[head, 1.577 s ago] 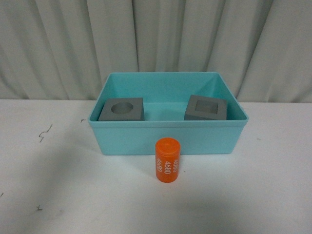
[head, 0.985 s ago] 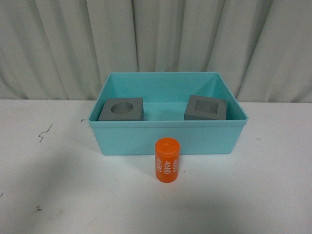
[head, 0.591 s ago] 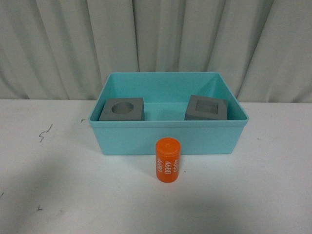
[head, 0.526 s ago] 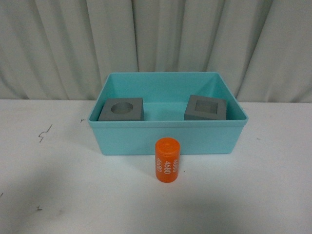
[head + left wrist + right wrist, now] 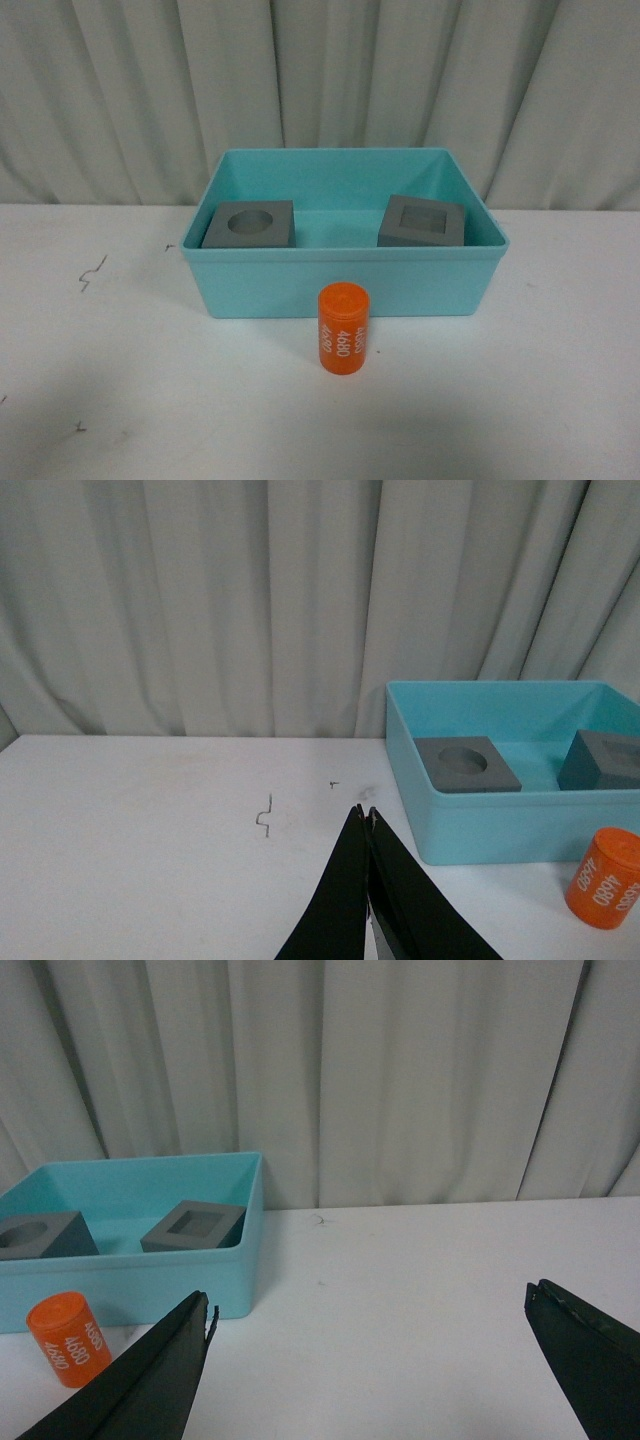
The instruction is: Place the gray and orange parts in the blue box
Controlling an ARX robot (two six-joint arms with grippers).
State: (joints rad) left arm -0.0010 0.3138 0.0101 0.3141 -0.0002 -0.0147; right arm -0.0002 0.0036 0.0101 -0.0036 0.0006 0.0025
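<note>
The left jaws are pressed together and empty above the white tabletop [image 5: 120, 380], off to the left of the blue box [image 5: 345, 285]. In the box's left part lies the gray cube with a round recess [image 5: 250, 225]. The orange cylinder [image 5: 344, 329] stands upright outside, just before the near wall, and the gray cube with a square recess [image 5: 423, 222] lies in the right part. To the right of the box, the right jaws are spread wide, holding nothing.
</note>
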